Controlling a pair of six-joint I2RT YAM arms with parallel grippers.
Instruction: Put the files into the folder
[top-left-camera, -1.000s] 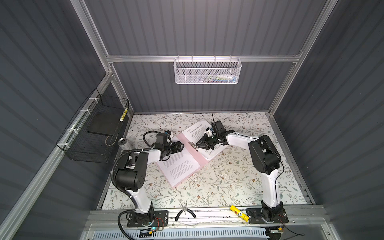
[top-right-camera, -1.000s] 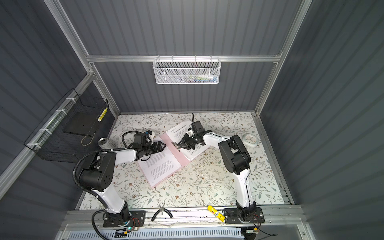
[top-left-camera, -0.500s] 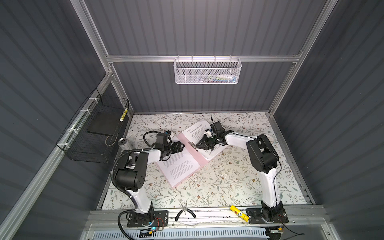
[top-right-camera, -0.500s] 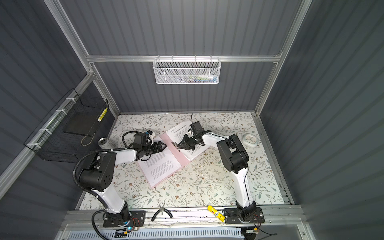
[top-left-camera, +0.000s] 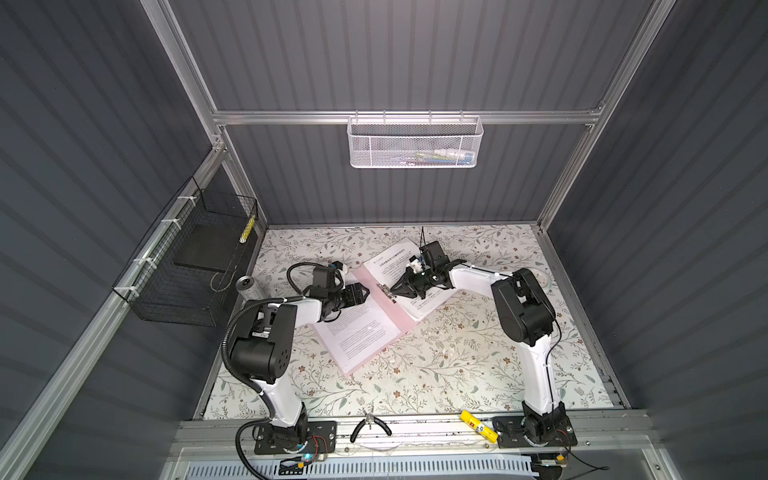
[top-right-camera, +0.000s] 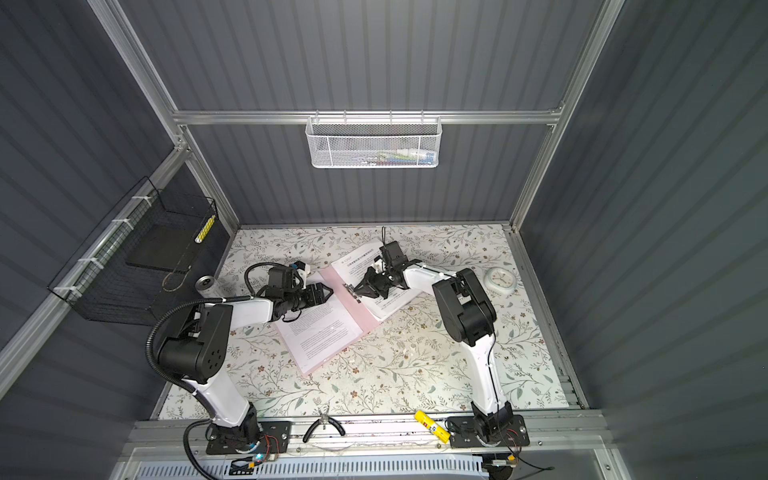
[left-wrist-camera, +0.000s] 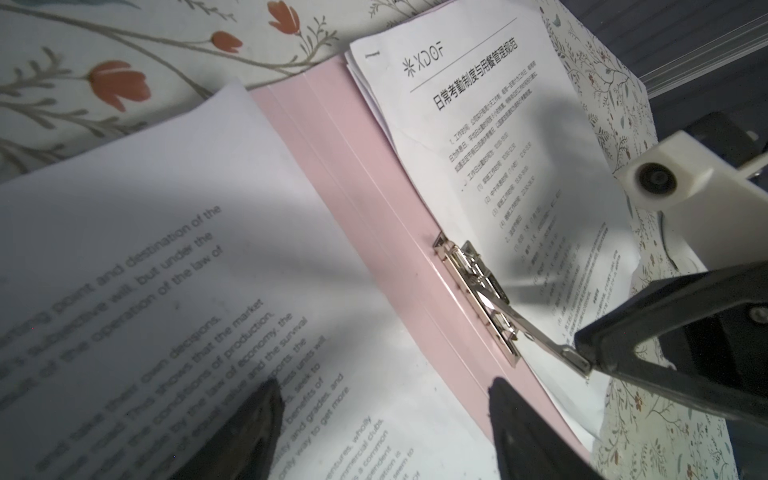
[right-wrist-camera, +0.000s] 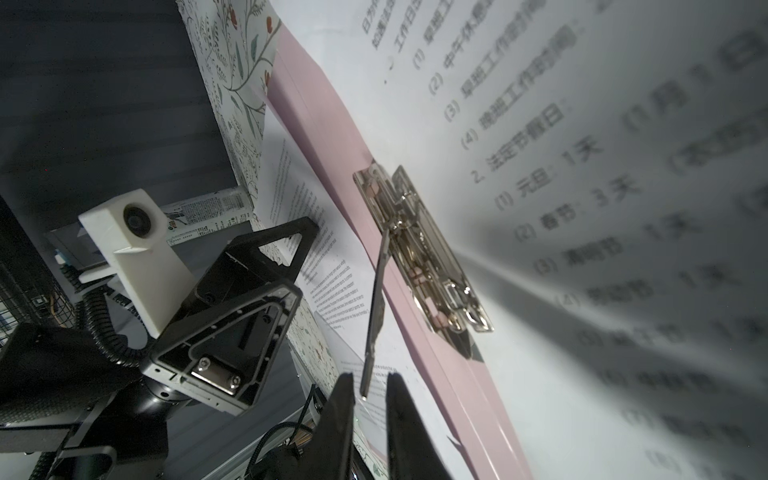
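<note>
**Right fingers** (right-wrist-camera: 340, 409): drawn close on either side of the free tip of the clip lever (right-wrist-camera: 376, 299). The right wrist view shows a thin gap at each side, so it cannot be told whether they pinch it. The lever stands raised, tilting away from the metal clip (left-wrist-camera: 478, 299).

**Left fingers** (left-wrist-camera: 253, 419): spread wide and grasping nothing. 1 tip lies over the English-text sheet (left-wrist-camera: 145, 270), the other over the pink spine strip.

**The folder** (top-left-camera: 395, 312): lies open and flat on the worktop (top-left-camera: 457, 365), towards the back, between the 2 arms. The clip sits along the right side of its spine.

**The files**: they lie in 2 places, both on the folder. The headed stack (top-left-camera: 395, 259), whose top sheet is marked 1, covers the right leaf with its long edge at the clip. The English-text sheet covers the left leaf, leaving a pink margin at its near edge.

**Surroundings**: a white round clock (top-right-camera: 500, 280) lies on the worktop, well apart from the folder, beyond the right arm. Pliers (top-left-camera: 371, 428) rest on the front rail.
</note>
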